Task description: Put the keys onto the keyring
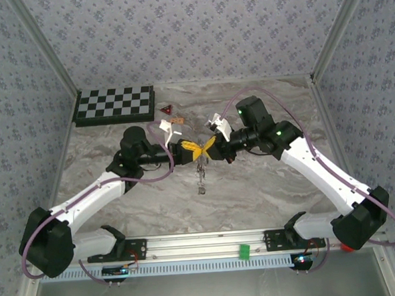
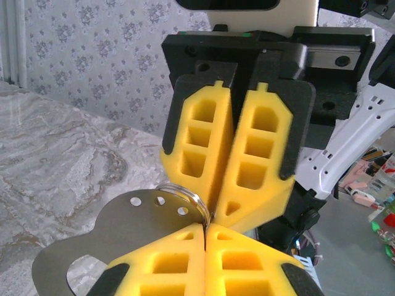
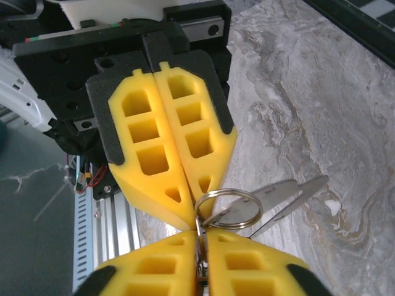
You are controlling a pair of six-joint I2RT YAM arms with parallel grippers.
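Above the middle of the grey marbled tabletop (image 1: pixel 267 191), my yellow foam-padded left claw (image 2: pixel 205 228) and its twin, my right claw (image 3: pixel 200 234), met tip to tip, well clear of the surface so the load could dangle free. The left one was clamped fully shut on the silvery split-wire keyring (image 2: pixel 185 191), pinching it right at the fingertips. I judged that this grip was there to hold the ring steady and edge-on for the other side. The right one faced it from the opposite direction, its jaws drawn in to a thin slit with the ring's wire running down between them (a fine nip, as far as I could tell). A flat grey steel tag with three punched holes (image 2: pixel 92 246) stuck out from the ring toward my left wrist. Beneath the meeting point a slim bunch hung straight down. I took it for the tiny black-headed keys with thin silvery blades (image 1: pixel 201 180), though they were too small to count or to say which sat on the ring. Holding from both sides, I reckoned, would stop the coil twisting as a key was worked along it.
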